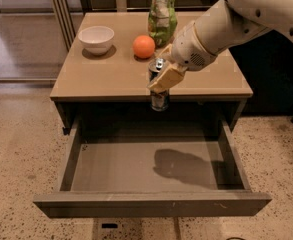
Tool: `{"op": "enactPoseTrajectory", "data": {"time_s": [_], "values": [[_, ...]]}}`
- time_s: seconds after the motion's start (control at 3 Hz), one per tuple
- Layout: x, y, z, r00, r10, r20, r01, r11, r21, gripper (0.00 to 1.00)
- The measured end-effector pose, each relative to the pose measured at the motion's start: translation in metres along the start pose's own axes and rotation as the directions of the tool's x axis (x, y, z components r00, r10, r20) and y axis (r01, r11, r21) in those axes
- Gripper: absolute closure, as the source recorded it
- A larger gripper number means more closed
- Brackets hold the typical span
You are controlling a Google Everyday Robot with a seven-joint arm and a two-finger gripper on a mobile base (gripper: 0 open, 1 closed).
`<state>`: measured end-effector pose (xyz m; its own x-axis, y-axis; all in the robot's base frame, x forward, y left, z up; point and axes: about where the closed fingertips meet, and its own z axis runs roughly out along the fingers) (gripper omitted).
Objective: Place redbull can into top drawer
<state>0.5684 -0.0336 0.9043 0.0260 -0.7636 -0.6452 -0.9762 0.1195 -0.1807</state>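
Note:
My gripper [162, 78] is shut on the redbull can [159, 99], a slim dark can with a silver top. It holds the can upright in the air in front of the table's front edge, above the back part of the open top drawer [151, 203]. The drawer is pulled out wide and its grey-brown floor holds nothing; the arm's shadow falls on it. My white arm reaches in from the upper right.
On the tan tabletop [106, 76] stand a white bowl [96, 38] at the back left, an orange [143, 46] in the middle and a green snack bag [162, 13] behind it. Speckled floor surrounds the table.

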Motion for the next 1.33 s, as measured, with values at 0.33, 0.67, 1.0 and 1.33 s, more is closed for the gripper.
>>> {"op": "enactPoseTrajectory", "data": {"time_s": [0.33, 0.67, 1.0, 1.33], "values": [[0.009, -0.001, 0.009, 1.000, -0.003, -0.010, 0.003, 1.0000, -0.002, 1.00], [0.053, 0.018, 0.044, 0.999, 0.042, -0.020, -0.043, 0.9987, -0.028, 1.00], [0.086, 0.038, 0.071, 0.996, 0.087, -0.020, -0.088, 0.9950, -0.046, 1.00], [0.115, 0.054, 0.100, 0.995, 0.101, -0.005, -0.101, 0.9936, -0.050, 1.00]]}}
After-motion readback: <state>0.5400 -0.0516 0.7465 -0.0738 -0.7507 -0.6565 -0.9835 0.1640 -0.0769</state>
